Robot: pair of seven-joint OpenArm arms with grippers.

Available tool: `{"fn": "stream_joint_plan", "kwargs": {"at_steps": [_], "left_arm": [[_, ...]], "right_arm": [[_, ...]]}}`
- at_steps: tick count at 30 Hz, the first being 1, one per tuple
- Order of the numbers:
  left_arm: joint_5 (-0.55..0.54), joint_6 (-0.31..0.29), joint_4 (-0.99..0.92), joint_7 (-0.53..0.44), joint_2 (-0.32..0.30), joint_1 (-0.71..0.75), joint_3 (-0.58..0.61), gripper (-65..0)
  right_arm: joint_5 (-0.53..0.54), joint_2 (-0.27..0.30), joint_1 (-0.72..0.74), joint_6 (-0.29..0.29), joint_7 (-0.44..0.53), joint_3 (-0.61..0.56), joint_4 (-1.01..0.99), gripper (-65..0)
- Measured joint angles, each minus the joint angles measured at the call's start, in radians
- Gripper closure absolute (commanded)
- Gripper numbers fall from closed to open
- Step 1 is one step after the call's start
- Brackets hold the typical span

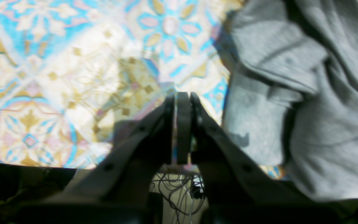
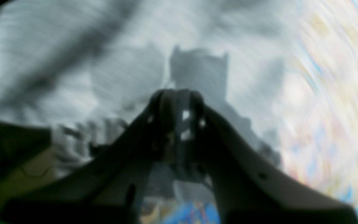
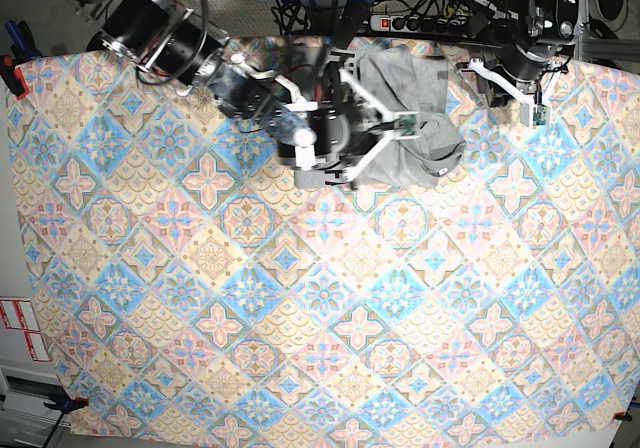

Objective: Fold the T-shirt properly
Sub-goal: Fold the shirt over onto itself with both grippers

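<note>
Fabric fills the far end of the table: your T-shirt [image 3: 408, 118], heather grey and bunched into a loose heap, lies on the tile-patterned tablecloth [image 3: 300, 308] at about twelve to one o'clock in the base view, close to the far edge. Your right arm [image 3: 240, 83] reaches in from eleven o'clock, and its gripper [image 3: 385, 128] sits over the shirt's near-left part, its white frame overlapping the cloth. From the right wrist camera the view is heavily blurred; the right gripper [image 2: 177, 99] points into grey folds of the T-shirt [image 2: 110, 71], and its fingers [image 2: 162, 102] stand close together with only a narrow gap, but you cannot tell from these pictures whether any cloth is pinched between them. Your left arm [image 3: 525, 63] rests at the far right corner, around two o'clock, apart from the shirt. In the left wrist view the left gripper [image 1: 182, 96] has its fingers [image 1: 183, 124] pressed fully together with nothing between them, and it hangs above bare tablecloth [image 1: 73, 77]. The T-shirt [image 1: 306, 102] shows at three o'clock of that view, with a short sleeve [image 1: 278, 59] and its hem folded over the body, just beside the closed fingers but not touching them. No lettering shows on the visible side of the shirt.
</note>
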Motion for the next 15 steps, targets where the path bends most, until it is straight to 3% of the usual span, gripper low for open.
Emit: {"fn": "stream_joint_plan", "kwargs": {"at_steps": [3,7,10,13,15], "left_arm": [[0.006,0.012,0.018,0.01,-0.003,0.031,0.028,0.0],[-0.005,-0.006,0.072,0.004,-0.016,0.031,0.161,0.0],[-0.003,-0.004,0.102,-0.005,-0.07,0.044,0.273,0.0],[0.009,0.011,0.093,0.012,-0.08,0.024,0.378,0.0],[0.005,0.0,0.096,-0.003,-0.076,-0.004,0.441,0.0]], "right_arm": [[0.002,-0.013,0.03,-0.001,0.011,-0.039,-0.013,-7.5],[-0.014,0.007,0.019,0.0,0.005,-0.028,-0.021,-7.3],[-0.001,0.001,0.013,0.0,0.056,0.073,-0.023,-7.3],[-0.013,0.0,0.023,-0.008,0.063,0.181,-0.021,-7.2],[-0.012,0.028,0.023,-0.007,0.065,0.224,-0.019,-7.2]]}}
